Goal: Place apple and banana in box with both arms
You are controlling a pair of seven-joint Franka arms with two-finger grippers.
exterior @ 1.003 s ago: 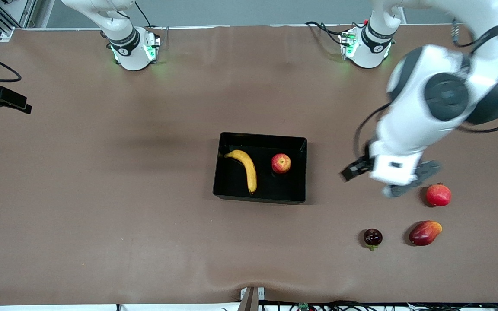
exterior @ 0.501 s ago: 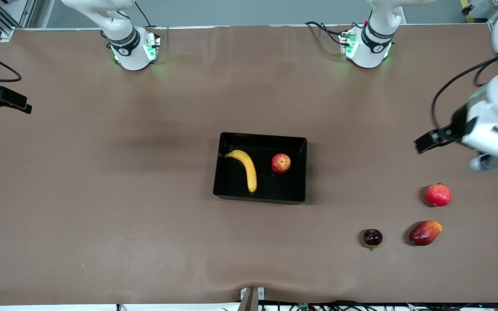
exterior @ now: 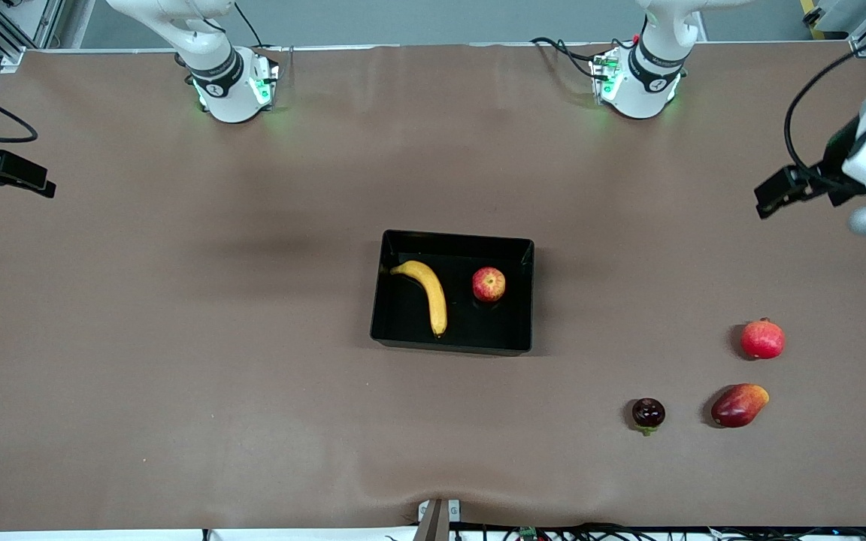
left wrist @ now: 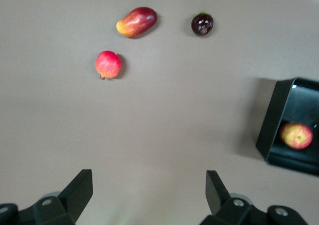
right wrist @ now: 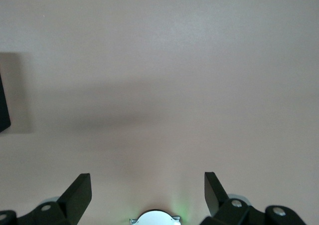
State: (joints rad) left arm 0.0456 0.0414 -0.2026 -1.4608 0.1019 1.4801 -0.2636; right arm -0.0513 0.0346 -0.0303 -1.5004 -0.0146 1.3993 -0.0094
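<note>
Apple and banana both lie inside the box, which sits on the brown bench about midway between the two arms' ends. I see the banana curving along the side of the box toward the right arm's end, and the apple resting apart from it, toward the left arm's end; the two fruits do not touch. My left wrist view catches a corner of the box with the apple in it. The left claw hangs in the air over bare bench at the left arm's end, well apart from the box, its fingers spread wide with nothing between them. On the bench near that end I count three other fruits: a red round fruit with a crown tip, a red-and-orange mango nearer the front camera, and a small dark fruit beside the mango toward the box. The right claw is at the left edge of the front view; its wrist view shows its fingers apart and empty above bare bench, with the arm waiting.
</note>
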